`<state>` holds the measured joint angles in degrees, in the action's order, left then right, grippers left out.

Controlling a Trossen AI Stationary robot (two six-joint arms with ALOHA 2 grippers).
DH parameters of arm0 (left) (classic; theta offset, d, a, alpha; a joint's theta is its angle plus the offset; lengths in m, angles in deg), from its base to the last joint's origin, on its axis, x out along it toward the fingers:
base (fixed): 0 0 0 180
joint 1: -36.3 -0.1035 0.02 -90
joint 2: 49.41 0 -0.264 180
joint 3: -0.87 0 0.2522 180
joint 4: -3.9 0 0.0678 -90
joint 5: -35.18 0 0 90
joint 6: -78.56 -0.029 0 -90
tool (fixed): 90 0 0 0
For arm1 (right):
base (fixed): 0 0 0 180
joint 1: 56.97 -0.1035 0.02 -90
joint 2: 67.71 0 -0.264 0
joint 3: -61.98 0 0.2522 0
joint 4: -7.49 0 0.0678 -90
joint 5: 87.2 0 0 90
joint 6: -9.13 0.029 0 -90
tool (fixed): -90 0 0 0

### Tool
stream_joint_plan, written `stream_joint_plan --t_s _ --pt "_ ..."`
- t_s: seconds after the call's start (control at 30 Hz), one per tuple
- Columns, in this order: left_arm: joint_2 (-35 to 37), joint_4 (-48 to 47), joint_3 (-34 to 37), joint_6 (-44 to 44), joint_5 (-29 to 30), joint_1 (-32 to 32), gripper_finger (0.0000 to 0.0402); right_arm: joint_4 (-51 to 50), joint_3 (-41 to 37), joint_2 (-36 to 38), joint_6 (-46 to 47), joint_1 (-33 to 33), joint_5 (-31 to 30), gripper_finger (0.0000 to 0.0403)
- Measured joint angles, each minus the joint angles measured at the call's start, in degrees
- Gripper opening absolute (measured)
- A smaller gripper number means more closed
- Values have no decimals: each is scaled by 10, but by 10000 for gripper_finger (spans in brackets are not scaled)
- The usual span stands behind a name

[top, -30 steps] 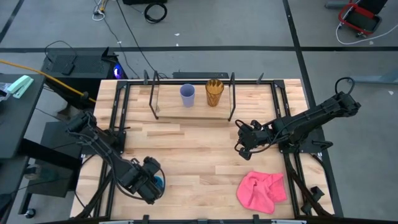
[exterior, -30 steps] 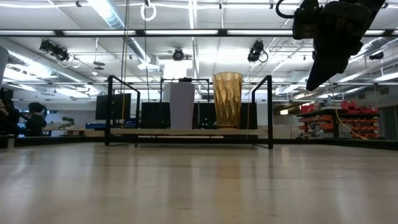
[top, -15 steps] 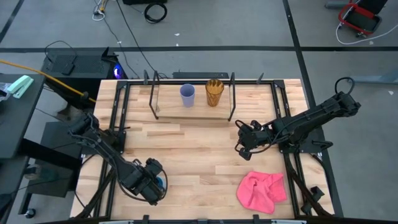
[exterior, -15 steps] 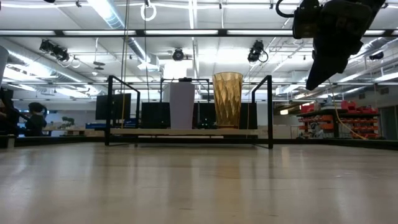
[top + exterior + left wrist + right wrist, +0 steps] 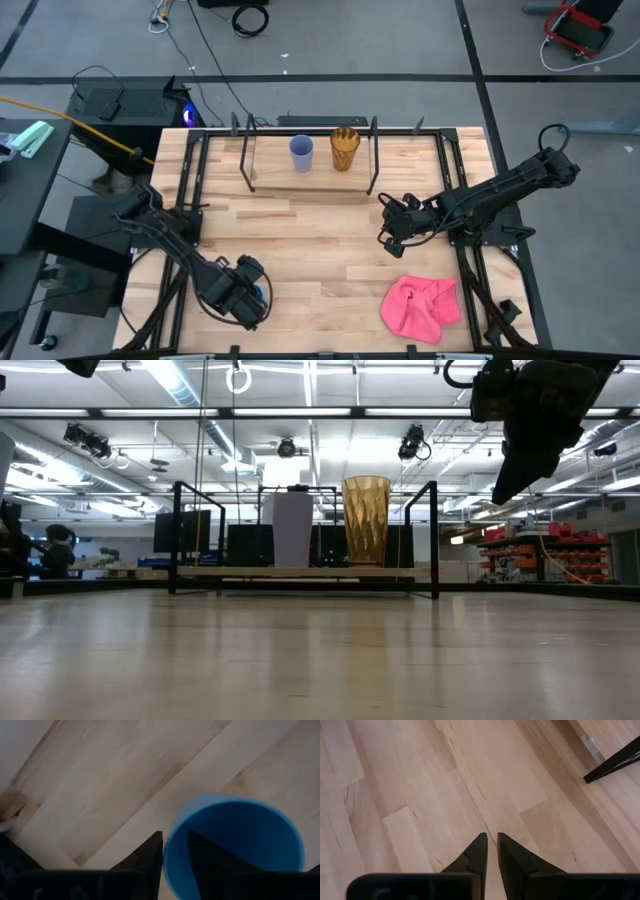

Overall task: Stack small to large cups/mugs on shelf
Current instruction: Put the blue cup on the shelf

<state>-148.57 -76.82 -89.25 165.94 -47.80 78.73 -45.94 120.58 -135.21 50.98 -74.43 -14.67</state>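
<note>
Left gripper [image 5: 254,296] sits low over the near-left part of the table [image 5: 310,250], its two dark fingers [image 5: 148,854] closing on the rim wall of the blue cup [image 5: 235,845] (one finger outside, one inside the mouth). Cup is round, smooth plastic, opening facing the wrist camera; whether it's on the wood or lifted, can't tell.

Cup count: three. Blue one at the left gripper; lavender cup [image 5: 301,153] and amber cup [image 5: 345,148] stand upright side by side on the shelf [image 5: 262,181] at the far edge, close but apart. Amber one is taller, ribbed and translucent [image 5: 366,520]; lavender is plain and opaque [image 5: 292,528].

Shelf: one, thin black rod frame with a light wood board; space open on the board left of the lavender cup.

Right gripper [image 5: 386,225] hangs over the right-centre of the table, fingers [image 5: 478,855] nearly together with a thin gap, holding nothing.

One crumpled pink cloth [image 5: 420,306] lies at the near right, well apart from the cups. Table is butcher-block planks, pale.
</note>
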Motion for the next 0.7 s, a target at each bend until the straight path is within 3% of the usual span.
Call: stream_joint_plan --t_s 0.5,0.7 --pt "-7 8 -2 -55 -15 -8 12 1 0 0 0 0 0 50" --pt "-5 10 -2 -75 -27 -24 15 2 0 0 0 0 0 50"
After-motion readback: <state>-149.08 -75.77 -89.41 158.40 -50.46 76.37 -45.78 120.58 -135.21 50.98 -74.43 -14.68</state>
